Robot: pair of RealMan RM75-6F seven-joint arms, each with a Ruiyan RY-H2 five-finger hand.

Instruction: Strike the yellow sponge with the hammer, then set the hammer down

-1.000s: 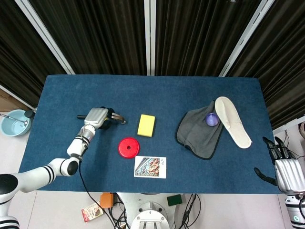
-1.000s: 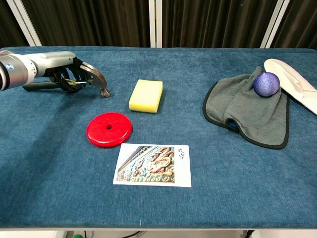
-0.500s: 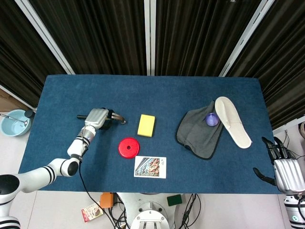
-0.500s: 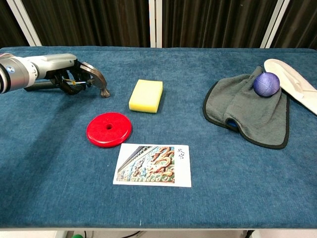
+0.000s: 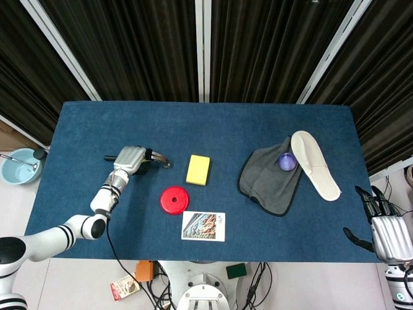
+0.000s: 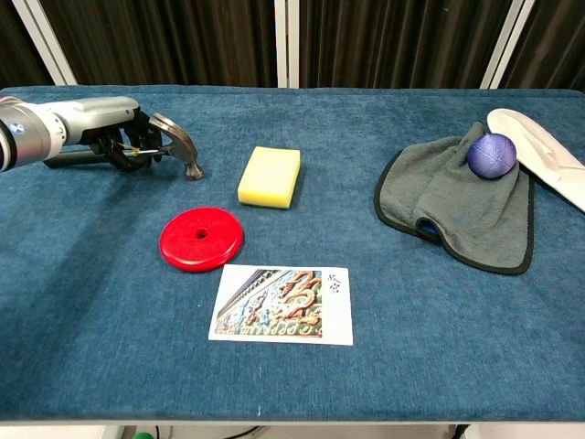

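— While scanning the blue table from the left: found the left hand yet?

— Found. Low over the table's left part, fingers clenched around the hammer, just behind its head. Grasping it, not letting go.

— And the hammer itself?

— Lying roughly level, dark handle poking out behind the hand toward the left edge, metal head pointing right. Striking face down at the cloth surface; touching it or a hair above, cannot tell.

— Yellow sponge?

— Flat on the table, right of the hammer head, near it but apart. Not touched by hammer or hand.

— Anything close by?

— Red disc with a hole in its middle, in front of the gap between hammer and sponge. Picture postcard nearer the front edge, just beside the disc, not under it.

— Right half?

— Grey cloth spread out, purple ball resting on its far corner. White insole just beside the ball, one long side against the cloth's edge.

— Right hand?

— Seen only from the head camera, off the table's right front corner, well apart from everything. Fingers spread and released, gripping nothing.

— Off the table on the left?

— Pale blue bowl with a spoon in it.
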